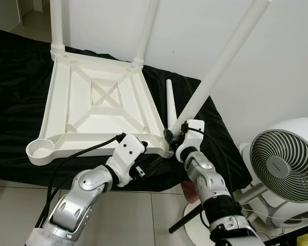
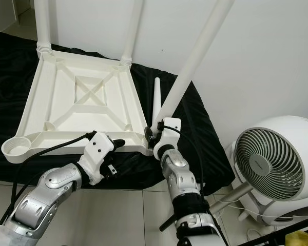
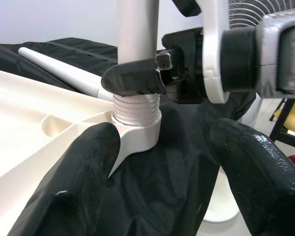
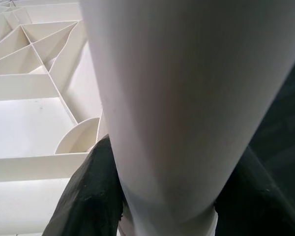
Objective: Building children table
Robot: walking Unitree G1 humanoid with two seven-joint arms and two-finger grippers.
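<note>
Black cloth [image 1: 20,66]; fan [image 1: 285,161] beside right claw [image 1: 170,134] gripping table leg [image 1: 220,69].

The overturned tabletop [image 1: 100,110] lies on the cloth [image 1: 15,77]. Two legs [image 1: 56,25] stand at its far corners, a third leg [image 1: 226,66] at its near right corner. A loose leg [image 1: 171,105] lies beside its right edge, and the fan [image 1: 285,164] stands further right.

Upturned white tabletop [image 1: 100,110] on black cloth (three legs [image 1: 215,69] fitted, one loose [image 1: 171,102])
</note>
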